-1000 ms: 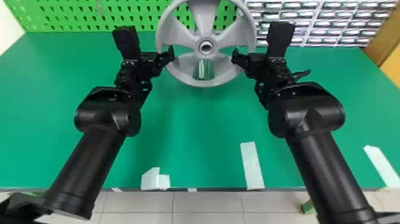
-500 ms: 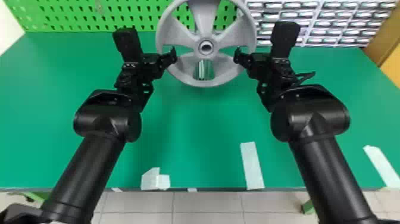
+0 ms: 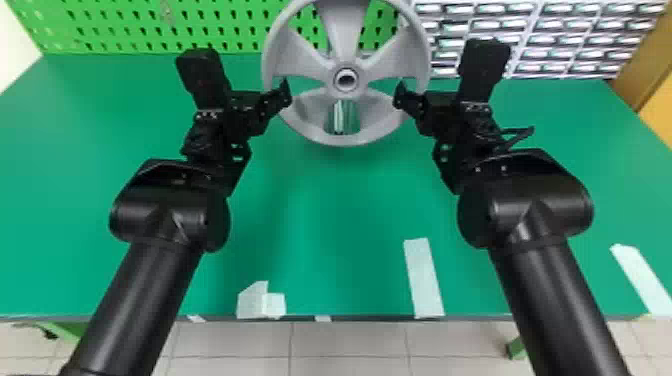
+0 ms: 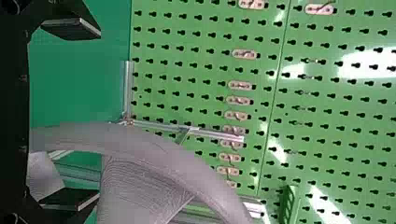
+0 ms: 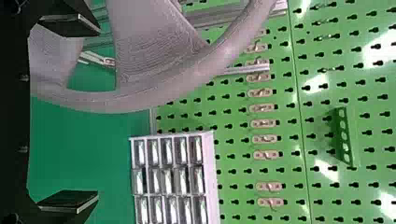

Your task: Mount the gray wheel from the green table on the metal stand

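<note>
One gray wheel (image 3: 342, 35); between left gripper (image 3: 284, 94); and right gripper (image 3: 401, 95)

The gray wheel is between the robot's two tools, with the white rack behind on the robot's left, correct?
Not quite: the white rack is behind on the robot's right, as the head view shows. The gray wheel is indeed between the left tool and the right tool.
</note>
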Action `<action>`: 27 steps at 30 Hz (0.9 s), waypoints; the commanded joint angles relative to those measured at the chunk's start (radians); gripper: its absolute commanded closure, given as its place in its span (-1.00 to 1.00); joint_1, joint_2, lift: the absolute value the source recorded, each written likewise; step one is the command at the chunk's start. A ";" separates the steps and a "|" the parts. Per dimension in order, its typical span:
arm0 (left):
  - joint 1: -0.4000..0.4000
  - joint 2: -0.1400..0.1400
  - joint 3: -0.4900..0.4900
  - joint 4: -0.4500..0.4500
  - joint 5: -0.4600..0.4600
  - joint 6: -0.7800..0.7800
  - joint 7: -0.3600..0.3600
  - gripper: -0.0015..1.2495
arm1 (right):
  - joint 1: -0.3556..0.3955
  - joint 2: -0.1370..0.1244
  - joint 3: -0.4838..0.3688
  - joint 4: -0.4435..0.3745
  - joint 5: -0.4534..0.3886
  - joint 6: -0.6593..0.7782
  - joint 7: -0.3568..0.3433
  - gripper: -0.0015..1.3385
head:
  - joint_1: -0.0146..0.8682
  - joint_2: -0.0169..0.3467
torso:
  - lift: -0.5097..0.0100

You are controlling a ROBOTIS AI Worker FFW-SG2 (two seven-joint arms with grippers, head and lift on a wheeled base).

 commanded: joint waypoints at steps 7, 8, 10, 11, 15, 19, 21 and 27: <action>0.072 0.009 0.029 -0.114 -0.024 0.022 0.000 -0.85 | 0.044 0.001 -0.001 -0.046 0.006 -0.020 -0.001 -0.88 | 1.00 -0.62 | 0.60; 0.082 0.009 0.033 -0.128 -0.026 0.027 0.000 -0.85 | 0.050 0.001 0.000 -0.049 0.006 -0.031 0.001 -0.88 | 1.00 -0.62 | 0.60; 0.102 0.010 0.044 -0.148 -0.026 0.030 0.000 -0.85 | 0.061 0.000 0.003 -0.052 0.006 -0.048 0.001 -0.88 | 1.00 -0.62 | 0.60; 0.114 0.010 0.052 -0.161 -0.026 0.030 0.000 -0.85 | 0.070 -0.002 0.003 -0.054 0.004 -0.055 0.001 -0.88 | 1.00 -0.62 | 0.60; 0.163 0.010 0.079 -0.211 -0.034 0.036 0.000 -0.85 | 0.101 -0.009 0.009 -0.062 0.012 -0.107 0.004 -0.88 | 1.00 -0.62 | 0.60; 0.209 0.012 0.104 -0.258 -0.057 0.048 0.000 -0.85 | 0.132 -0.023 0.015 -0.065 0.021 -0.150 0.013 -0.88 | 1.00 -0.62 | 0.60; 0.227 0.012 0.118 -0.273 -0.064 0.050 -0.002 -0.85 | 0.142 -0.025 0.017 -0.065 0.021 -0.164 0.015 -0.88 | 1.00 -0.62 | 0.60; 0.261 0.012 0.151 -0.289 -0.078 0.048 -0.028 -0.85 | 0.175 -0.029 0.019 -0.063 0.041 -0.224 0.021 -0.88 | 1.00 -0.62 | 0.60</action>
